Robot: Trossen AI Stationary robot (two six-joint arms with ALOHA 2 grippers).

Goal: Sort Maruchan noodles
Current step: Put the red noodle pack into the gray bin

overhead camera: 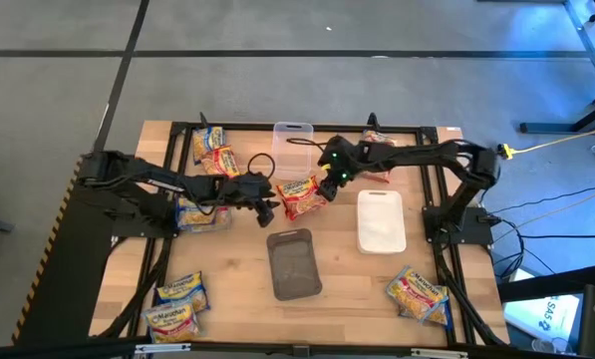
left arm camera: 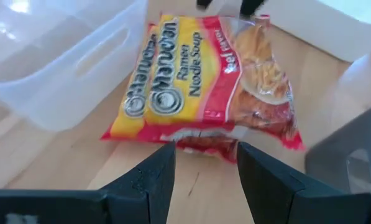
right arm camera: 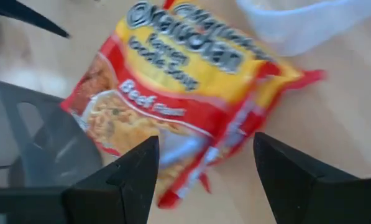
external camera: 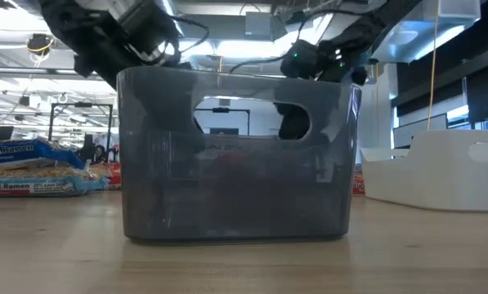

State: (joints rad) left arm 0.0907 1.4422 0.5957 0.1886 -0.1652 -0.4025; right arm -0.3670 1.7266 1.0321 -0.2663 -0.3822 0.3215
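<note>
At the table's near edge, Maruchan packets are lying in two clusters, one at the left corner [overhead camera: 177, 305] and one at the right [overhead camera: 420, 295]. Just beyond them the grey bin [overhead camera: 294, 263] is sitting mid-table, with the white container [overhead camera: 381, 220] to its right. Farther in, two red Maruchan Ramen Noodle Soup packets [overhead camera: 302, 195], labelled "Beef Flavor", are lying one on top of the other between both arms. The left gripper [left arm camera: 201, 167] is hovering at one edge of them, fingers parted and holding nothing; the right gripper [right arm camera: 204, 163] is poised over the opposite side, its fingers likewise spread and empty. Behind the two packets the clear container [overhead camera: 293, 141] is standing near the far edge, with more packets lying to its left [overhead camera: 214, 151] and another beyond the right arm [overhead camera: 377, 140].
</note>
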